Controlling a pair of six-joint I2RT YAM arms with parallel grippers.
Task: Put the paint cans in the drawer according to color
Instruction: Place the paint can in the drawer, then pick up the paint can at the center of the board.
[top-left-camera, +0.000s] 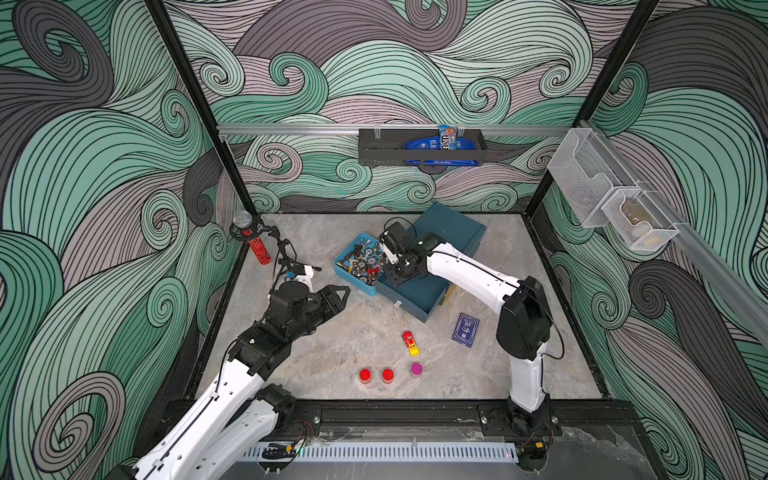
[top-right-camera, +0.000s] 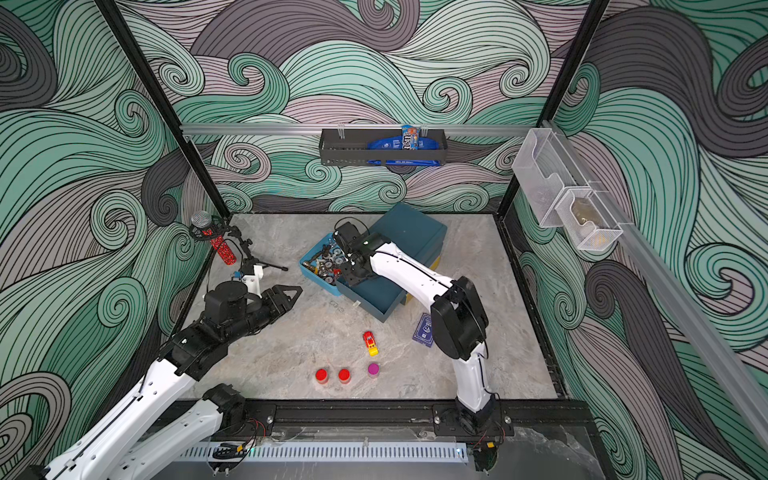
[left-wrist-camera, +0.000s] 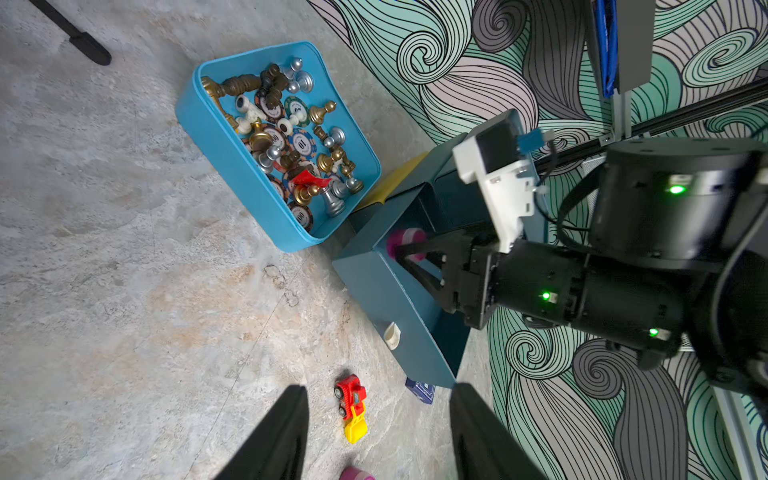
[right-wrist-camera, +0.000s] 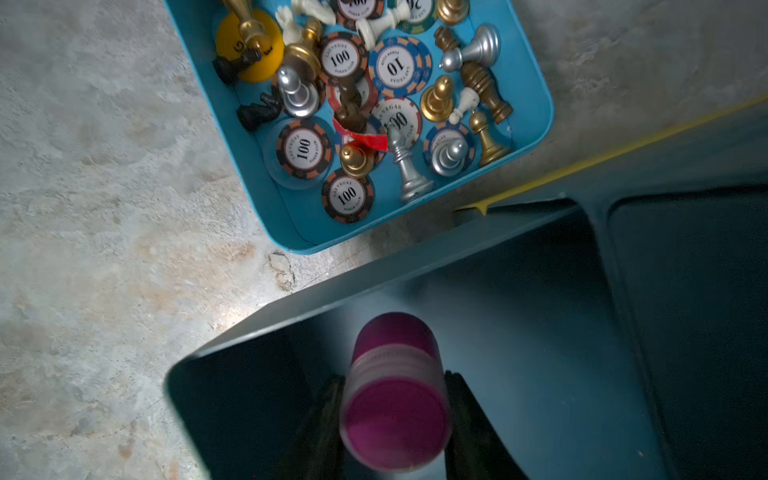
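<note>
Paint cans in play! Left hand (top-left-camera: 341, 294) hangs spread, empty. Upright near the front of the grey marbled tabletop (top-left-camera: 332, 353): red can (top-left-camera: 365, 375), red twin (top-left-camera: 387, 375), magenta can (top-left-camera: 416, 369). Right hand (right-wrist-camera: 395, 386) pinches a second magenta jar (right-wrist-camera: 395, 415) sideways, lid pointing toward its wrist, above the floor of the open teal drawer (right-wrist-camera: 519, 324). Swirl-patterned walls (top-left-camera: 374, 62) behind.

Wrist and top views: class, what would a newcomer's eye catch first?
The right pincer grips a magenta paint can over the open teal drawer. Beside it sits a blue tray of chess pieces and poker chips; at the front of the table stand two red-lidded cans and a second magenta can.
</note>
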